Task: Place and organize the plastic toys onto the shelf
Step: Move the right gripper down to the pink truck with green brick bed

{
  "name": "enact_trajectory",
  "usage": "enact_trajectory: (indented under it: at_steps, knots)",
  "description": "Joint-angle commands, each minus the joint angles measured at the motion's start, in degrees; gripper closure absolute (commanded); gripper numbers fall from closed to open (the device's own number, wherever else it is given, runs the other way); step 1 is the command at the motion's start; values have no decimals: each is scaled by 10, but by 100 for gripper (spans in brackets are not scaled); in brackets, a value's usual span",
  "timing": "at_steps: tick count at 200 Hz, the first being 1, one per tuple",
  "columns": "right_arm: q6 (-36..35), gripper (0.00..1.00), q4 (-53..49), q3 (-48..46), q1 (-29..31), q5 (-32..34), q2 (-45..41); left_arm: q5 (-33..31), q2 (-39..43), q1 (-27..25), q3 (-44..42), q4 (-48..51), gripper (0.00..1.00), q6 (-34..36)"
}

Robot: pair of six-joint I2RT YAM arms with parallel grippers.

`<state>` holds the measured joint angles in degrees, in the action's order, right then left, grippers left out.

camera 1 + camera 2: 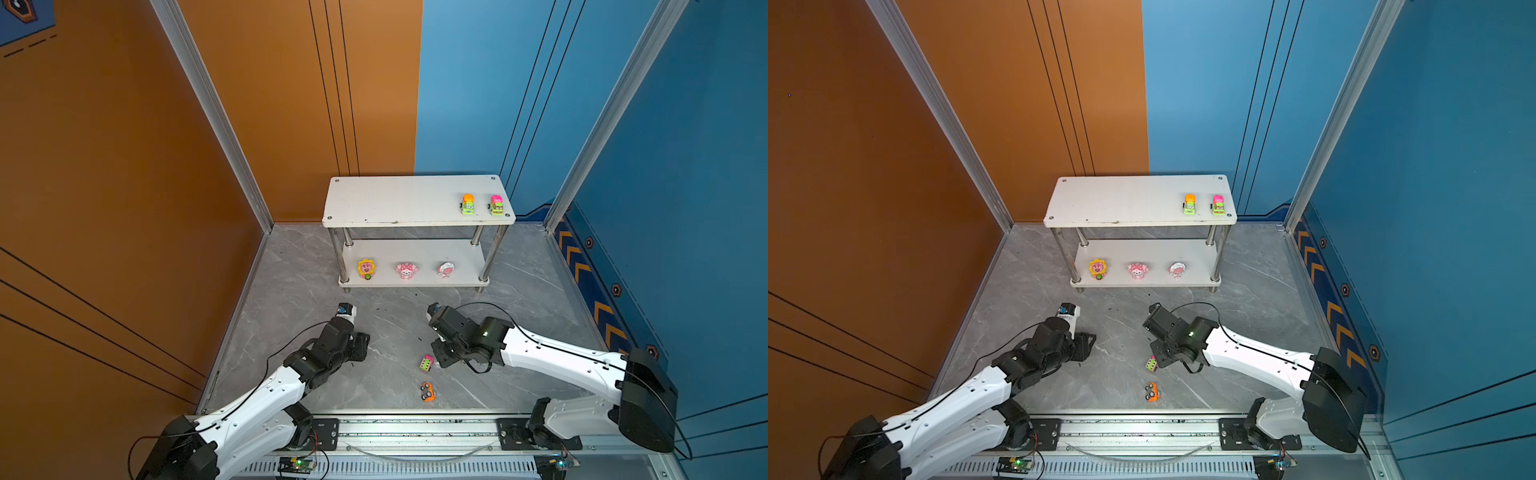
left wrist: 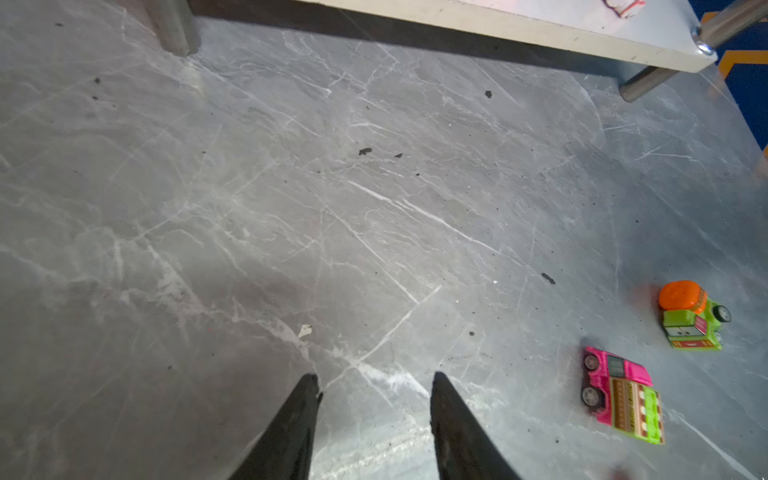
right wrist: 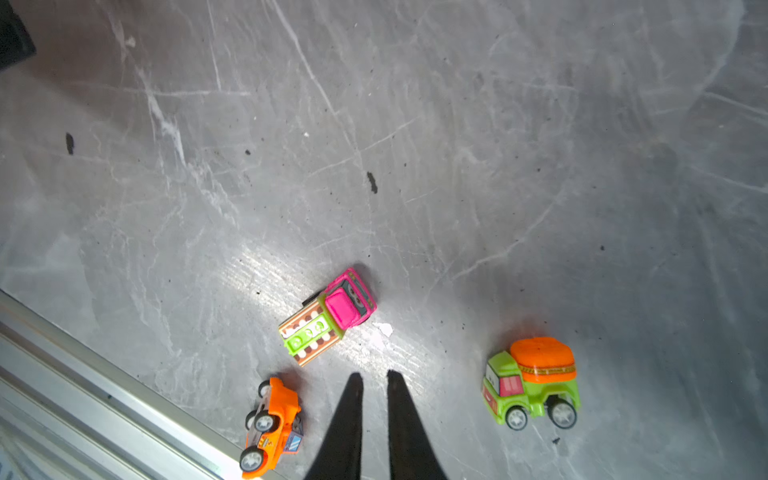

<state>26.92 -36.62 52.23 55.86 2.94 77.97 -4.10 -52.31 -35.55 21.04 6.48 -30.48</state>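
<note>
Pink-cabbed truck (image 3: 328, 316) lies aslant just ahead of the right gripper (image 3: 372, 382), whose jaws are nearly closed on nothing; the left gripper (image 2: 374, 386), open, stands farther off.

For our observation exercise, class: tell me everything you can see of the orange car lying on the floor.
The orange car is a small, glossy plastic toy with black wheels on silver hubs and a bluish sticker at one end. It lies tipped on its side on the grey marbled floor, not on the shelf, close to the metal rail. Only the floor touches it; the pink and green truck and the right end effector are nearby but apart.
</note>
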Motion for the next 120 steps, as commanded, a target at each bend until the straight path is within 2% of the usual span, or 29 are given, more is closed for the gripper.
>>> enact_trajectory:
  at_steps: [1,32,64,120]
  knots:
    - [-8,92,-42,9,21,-21,26,-15,-2,-9,16,-4,54,1]
    - [-8,93,0,-11,52,-56,68,-30,-4,-9,15,-10,53,-5]
    - [-3,93,43,-11,58,-89,115,-28,-12,-9,27,-4,53,-2]
    - [-42,92,83,43,38,-71,183,-35,-12,-8,29,2,53,0]
